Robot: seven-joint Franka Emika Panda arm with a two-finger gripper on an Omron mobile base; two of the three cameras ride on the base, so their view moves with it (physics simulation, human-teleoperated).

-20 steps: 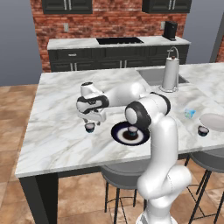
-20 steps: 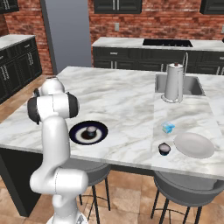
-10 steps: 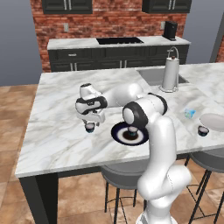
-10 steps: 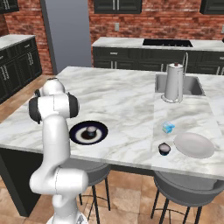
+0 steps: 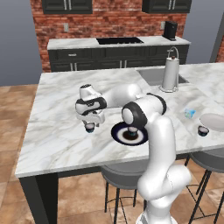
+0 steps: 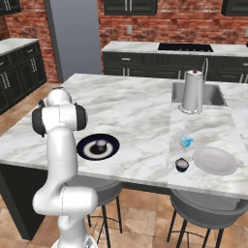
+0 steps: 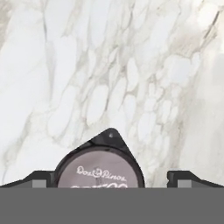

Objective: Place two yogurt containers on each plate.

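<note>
Over the near left part of the marble island counter (image 5: pixel 57 135), the gripper (image 5: pixel 91 122) hangs directly above a dark yogurt cup (image 5: pixel 90 127) that stands upright on the bare stone, just left of the navy plate (image 5: pixel 117 131). From the hand view the cup's pale foil lid (image 7: pixel 99 173) sits between the two dark fingertips (image 7: pixel 183 178), which stand wide apart on either side with marble showing between the right tip and the cup; nothing is clamped. A second dark yogurt cup (image 6: pixel 100 145) rests upright at the brown centre of the navy plate, which carries a white ring inside its dark rim. Well to the right, a third dark cup (image 6: pixel 181 164) stands on the counter just beside the near left edge of the whitish grey plate (image 6: pixel 215 161); whether it touches the rim cannot be told. A light blue, boxier yogurt container (image 6: pixel 186 141) sits on the counter a little farther back, near that plate's far left side and apart from it. Beyond these, a tall steel cylinder with a knob (image 6: pixel 193 91) stands at the near edge of the sink (image 6: pixel 215 96).
</note>
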